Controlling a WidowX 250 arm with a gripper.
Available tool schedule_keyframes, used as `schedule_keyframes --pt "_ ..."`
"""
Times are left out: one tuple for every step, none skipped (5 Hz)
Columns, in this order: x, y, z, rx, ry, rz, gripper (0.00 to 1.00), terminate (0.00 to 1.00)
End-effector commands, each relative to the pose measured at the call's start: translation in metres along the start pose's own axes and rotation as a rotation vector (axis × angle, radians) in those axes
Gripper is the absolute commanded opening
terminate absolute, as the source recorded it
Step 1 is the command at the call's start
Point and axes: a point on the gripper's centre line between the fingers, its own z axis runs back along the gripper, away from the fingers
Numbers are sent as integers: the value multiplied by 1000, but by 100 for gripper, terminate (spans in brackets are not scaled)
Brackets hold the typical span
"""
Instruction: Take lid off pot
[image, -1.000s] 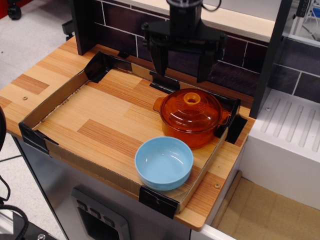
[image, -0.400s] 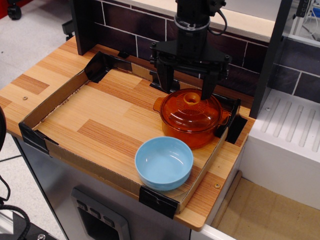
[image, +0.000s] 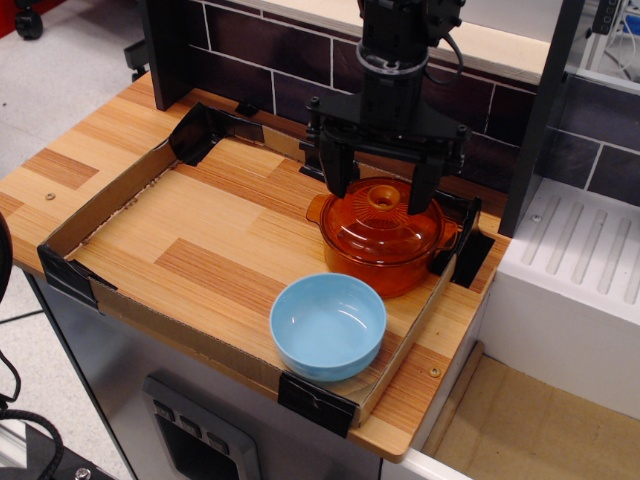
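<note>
Two jaws stood spread wide, one on either side of the ring knob, when you brought the gripper down over the lid. A second before it hung well above; by this moment the fingertips flanked the dome's crown, apparently not yet pinching anything. The lid sat on the pot, at the right rear of the cardboard tray on the bench, behind the blue bowl. Pot, lid and bowl had not shifted. I judge closing on the knob came next.
</note>
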Motion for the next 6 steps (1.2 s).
schedule_keyframes --pt "0 -3 2 7 -31 6 100 0" --pt "2 -2 2 5 -34 15 0 0" --pt "3 -2 4 -7 -31 24 0 0" --pt "7 -1 8 -13 -46 31 0 0" --pt "12 -1 19 -46 -40 32 0 0" --pt "14 6 41 -80 -53 47 0 0"
